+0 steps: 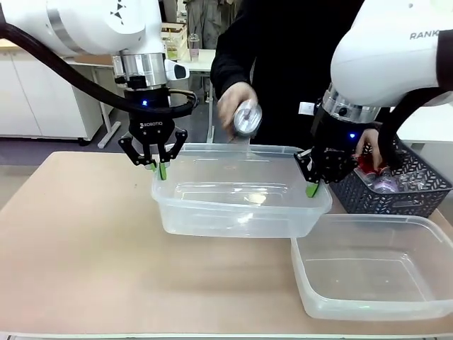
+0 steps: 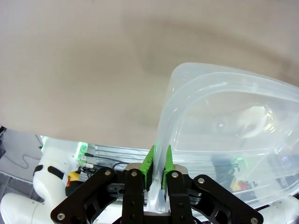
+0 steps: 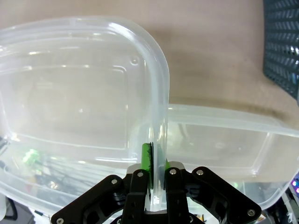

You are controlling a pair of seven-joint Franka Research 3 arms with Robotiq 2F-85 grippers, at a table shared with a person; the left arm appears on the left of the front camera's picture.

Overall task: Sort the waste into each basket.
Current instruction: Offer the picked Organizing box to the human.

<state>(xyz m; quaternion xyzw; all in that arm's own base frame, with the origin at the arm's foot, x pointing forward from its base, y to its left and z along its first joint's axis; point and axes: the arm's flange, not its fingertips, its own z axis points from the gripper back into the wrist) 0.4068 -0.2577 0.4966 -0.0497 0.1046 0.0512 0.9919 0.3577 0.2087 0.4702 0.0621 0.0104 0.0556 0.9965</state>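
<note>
A large clear tub point(image 1: 233, 205) is held up over the middle of the table, gripped at both short ends. My left gripper point(image 1: 161, 167) is shut on its left rim; in the left wrist view the green pads of this gripper point(image 2: 159, 153) pinch the tub's wall point(image 2: 187, 93). My right gripper point(image 1: 311, 185) is shut on the right rim, and the right wrist view shows that gripper point(image 3: 156, 154) clamping the tub's wall point(image 3: 159, 79). A person's hand holds a silver drink can point(image 1: 247, 117) above the tub's far edge. The tub's inside looks bare.
A second clear tub point(image 1: 375, 276) sits at the front right, close to the first; it also appears in the right wrist view point(image 3: 224, 135). A dark lattice basket point(image 1: 407, 195) with cans and bottles stands at the far right, the person's other hand point(image 1: 371, 150) in it.
</note>
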